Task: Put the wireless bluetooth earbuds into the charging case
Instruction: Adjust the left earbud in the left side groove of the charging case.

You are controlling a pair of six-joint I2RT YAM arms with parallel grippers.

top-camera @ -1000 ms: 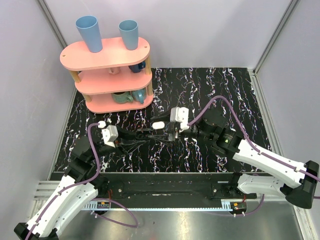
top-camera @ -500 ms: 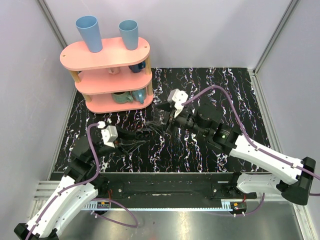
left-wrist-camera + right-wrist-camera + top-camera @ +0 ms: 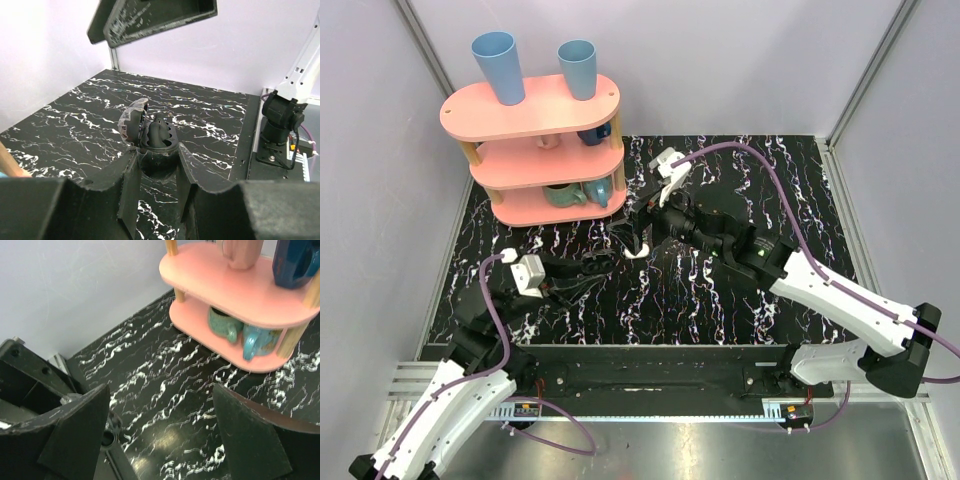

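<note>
Fingers [image 3: 75,425] of the right gripper [image 3: 638,238] are standing wide apart with nothing between them, over the middle of the table [image 3: 740,300], right of the pink shelf [image 3: 535,115]. Fingers [image 3: 125,192] of the left gripper [image 3: 603,263] are pressing closed around a small, hinged-looking dark object [image 3: 156,135], the charging case.

A white piece is lying on the tabletop, just beside the right fingertips on their near side and partly covered by them. The wireless bluetooth earbuds are not plainly showing in any view, so their position cannot be confirmed.

Assessment: nothing here is indicating a finished insertion. Risks from this point:
- The white piece is likely to skate or squirt sideways if the open jaws are closing on it off-centre.
- The two grippers are working close together, so a careless approach is risking a knock between them.
- A tiny white earbud is easily getting lost against the white-streaked marble.
</note>
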